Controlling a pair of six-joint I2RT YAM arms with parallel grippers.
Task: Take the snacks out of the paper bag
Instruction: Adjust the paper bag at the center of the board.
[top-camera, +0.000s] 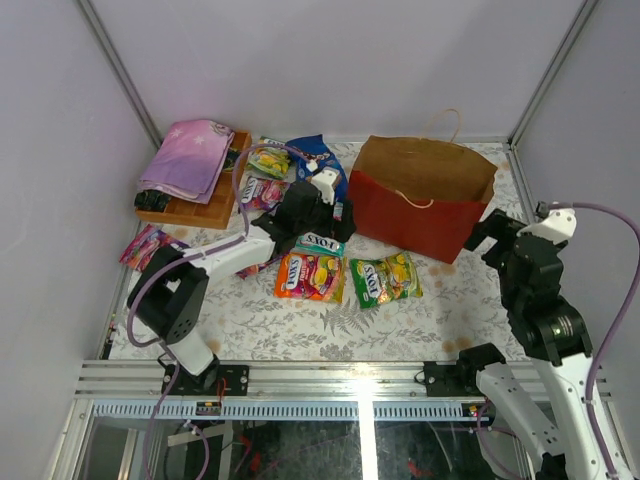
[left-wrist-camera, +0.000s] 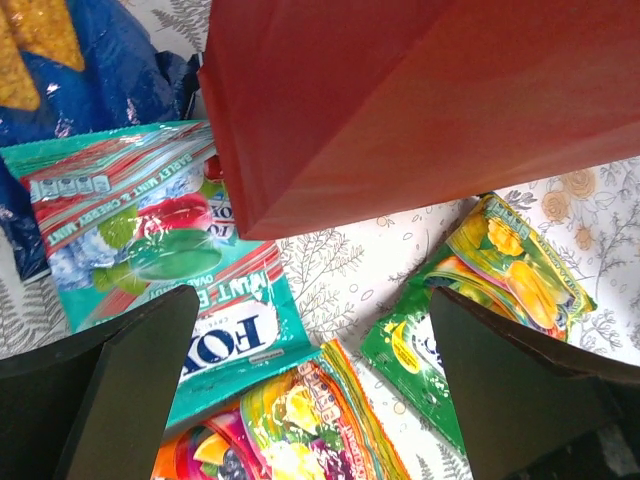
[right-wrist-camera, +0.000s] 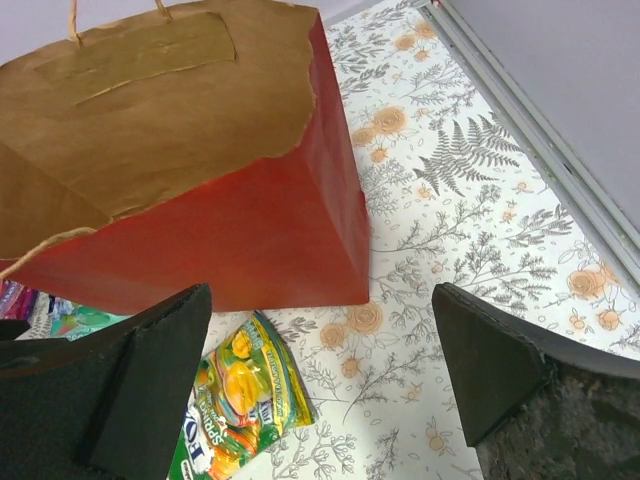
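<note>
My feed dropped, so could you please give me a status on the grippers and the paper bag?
Left gripper, right gripper: jaws open, empty. Paper bag standing, looks empty; snacks out on table beside it. Nothing in the way.

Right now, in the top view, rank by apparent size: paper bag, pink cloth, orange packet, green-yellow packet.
1. paper bag
2. pink cloth
3. orange packet and green-yellow packet, too alike to separate

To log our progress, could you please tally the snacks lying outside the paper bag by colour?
Green-yellow candy packets: 2
Orange candy packet: 1
Teal candy packet: 1
Purple-pink candy packets: 3
Dark-blue chip bag: 1
Total: 8 visible; the left arm may hide others.
</note>
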